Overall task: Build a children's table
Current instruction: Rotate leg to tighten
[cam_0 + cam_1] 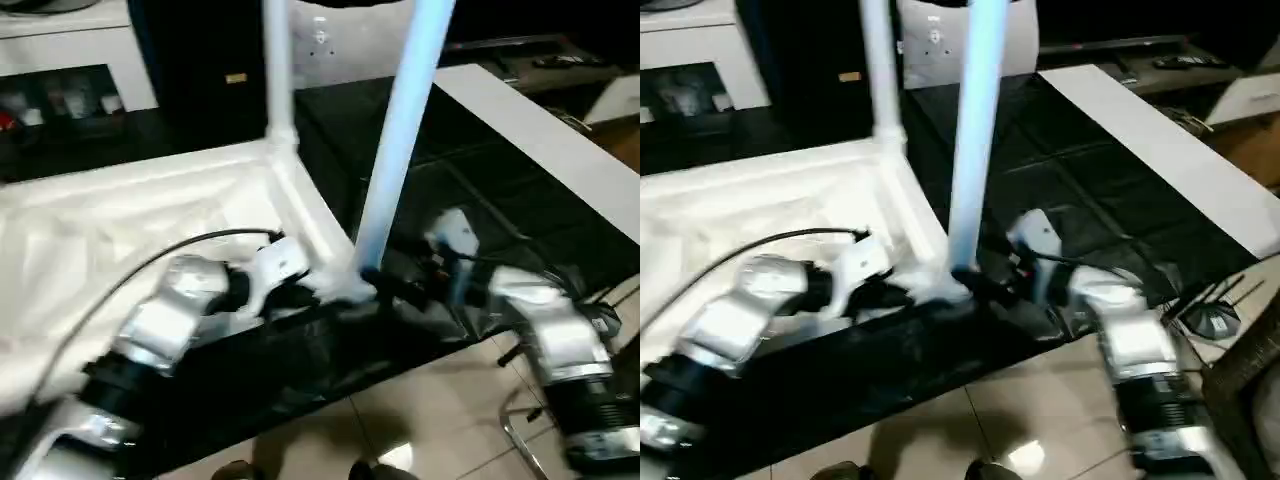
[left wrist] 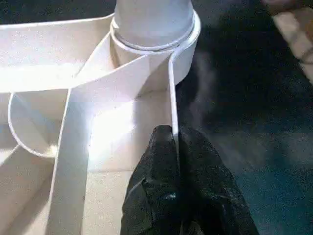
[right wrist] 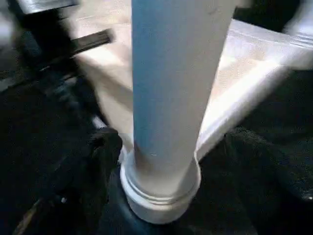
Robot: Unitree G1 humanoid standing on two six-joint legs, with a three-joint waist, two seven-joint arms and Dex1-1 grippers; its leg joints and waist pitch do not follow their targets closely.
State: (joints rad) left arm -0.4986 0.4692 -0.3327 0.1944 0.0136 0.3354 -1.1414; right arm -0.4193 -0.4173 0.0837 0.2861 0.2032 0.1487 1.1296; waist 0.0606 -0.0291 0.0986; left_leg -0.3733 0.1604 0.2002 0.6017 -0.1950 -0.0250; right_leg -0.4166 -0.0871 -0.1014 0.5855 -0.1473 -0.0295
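Observation:
The children's table top (image 1: 130, 230) lies upside down on a black surface, ribs upward. Two white legs stand in its corner sockets: one at the far corner (image 1: 278, 70), one at the near corner (image 1: 400, 130). My left gripper (image 2: 175, 142) is shut on the thin rim wall of the table top, just short of the near socket (image 2: 154, 34). My right gripper (image 1: 385, 283) is at the base of the near leg (image 3: 171, 98). It stands open, with one black finger (image 3: 100, 161) beside the leg's collar and off the shaft.
A long flat white board (image 1: 540, 140) lies on the black surface to the right. A white cabinet (image 1: 70, 50) stands at the back left. Beige tiled floor (image 1: 420, 410) runs along the near edge, with a metal chair frame (image 1: 520, 430) at the bottom right.

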